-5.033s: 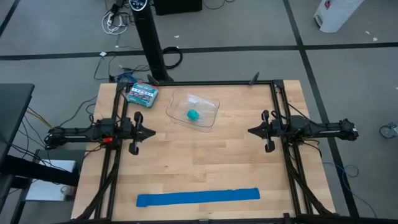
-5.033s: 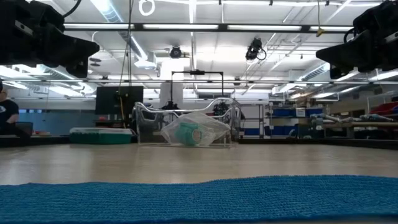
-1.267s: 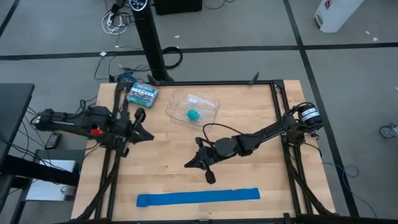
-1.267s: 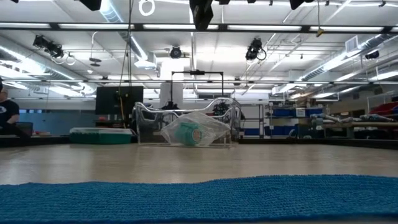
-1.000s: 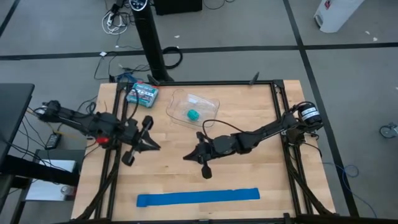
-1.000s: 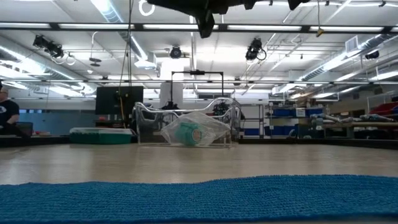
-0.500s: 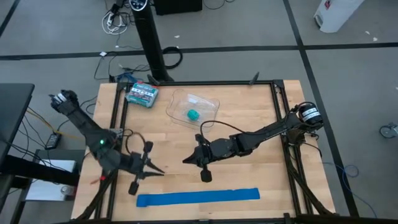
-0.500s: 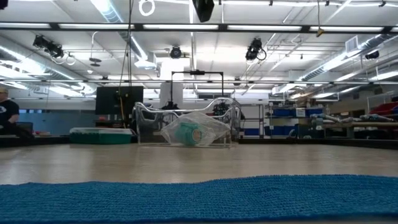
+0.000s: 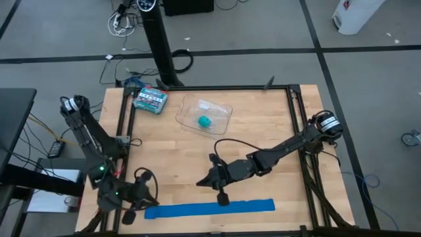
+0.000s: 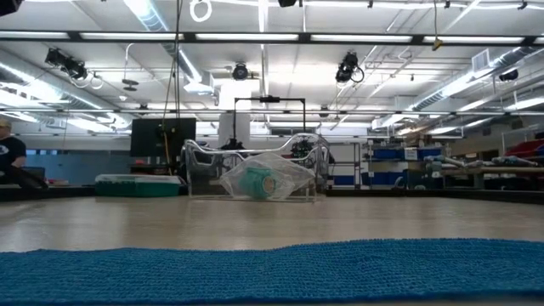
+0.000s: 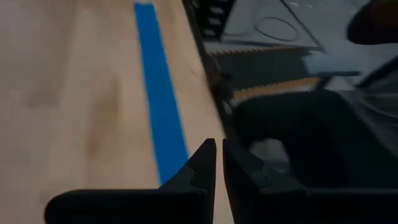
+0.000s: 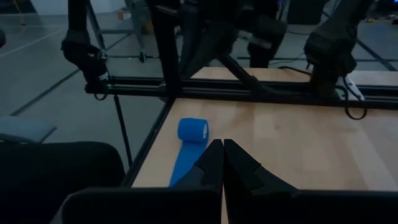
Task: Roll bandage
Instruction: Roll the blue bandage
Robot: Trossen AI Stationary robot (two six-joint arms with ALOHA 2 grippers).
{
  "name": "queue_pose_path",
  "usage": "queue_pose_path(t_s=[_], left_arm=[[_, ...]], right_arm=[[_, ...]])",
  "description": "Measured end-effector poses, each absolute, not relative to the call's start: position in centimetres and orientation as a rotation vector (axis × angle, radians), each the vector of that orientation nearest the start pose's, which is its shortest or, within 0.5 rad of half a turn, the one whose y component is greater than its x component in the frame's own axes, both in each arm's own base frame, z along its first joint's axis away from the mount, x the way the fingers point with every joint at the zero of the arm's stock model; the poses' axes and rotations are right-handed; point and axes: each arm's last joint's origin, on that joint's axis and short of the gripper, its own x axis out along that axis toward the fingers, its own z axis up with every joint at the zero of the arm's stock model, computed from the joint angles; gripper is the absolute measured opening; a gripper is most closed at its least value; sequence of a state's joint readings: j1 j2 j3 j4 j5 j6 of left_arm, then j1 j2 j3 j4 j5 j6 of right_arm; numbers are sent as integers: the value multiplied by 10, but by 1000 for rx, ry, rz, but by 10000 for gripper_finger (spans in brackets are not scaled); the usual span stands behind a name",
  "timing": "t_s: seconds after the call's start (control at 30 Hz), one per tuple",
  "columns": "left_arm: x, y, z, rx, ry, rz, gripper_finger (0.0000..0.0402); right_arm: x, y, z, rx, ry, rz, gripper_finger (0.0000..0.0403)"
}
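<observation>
Bandage (image 9: 209, 209) lies mostly flat well below both pincers, one end already curled. Left pincer (image 9: 132, 210), closed, sits beside that end; right pincer (image 9: 221, 193), closed, hovers mid-strip. Approach stage; next, opening to grip.

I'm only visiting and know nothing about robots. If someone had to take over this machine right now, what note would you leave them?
Left tool: shut, empty, well above the table, by the left end of the bandage.
Right tool: shut, empty, high above the table, by the strip's middle, near its far edge.
Bandage: lies almost fully stretched out flat along the near edge of the table. In the right wrist view its left end looks curled into a small roll.
Done: both arms have been brought towards the strip.
Left: nearly all the rolling, probably starting from the left end.
</observation>
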State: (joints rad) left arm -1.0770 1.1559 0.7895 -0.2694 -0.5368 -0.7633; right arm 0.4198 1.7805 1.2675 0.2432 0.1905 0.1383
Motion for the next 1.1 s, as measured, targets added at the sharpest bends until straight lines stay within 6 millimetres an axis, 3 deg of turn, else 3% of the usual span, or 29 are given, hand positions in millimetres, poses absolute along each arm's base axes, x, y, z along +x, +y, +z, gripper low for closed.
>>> queue_pose_path(t_s=[0.2,0.4,0.77,0.97,1.1], left_arm=[[116,-217,249,-452,764,-371,37],[114,-226,232,-515,884,-319,37],[111,-238,198,-553,1149,-231,37],[112,-244,187,-550,1206,-225,37],[112,-246,175,-517,1270,-192,37]], right_arm=[[379,159,268,58,271,205,1],[387,147,263,37,271,218,2],[432,138,184,96,338,389,14],[451,143,163,104,364,431,18],[453,144,163,81,374,434,16]])
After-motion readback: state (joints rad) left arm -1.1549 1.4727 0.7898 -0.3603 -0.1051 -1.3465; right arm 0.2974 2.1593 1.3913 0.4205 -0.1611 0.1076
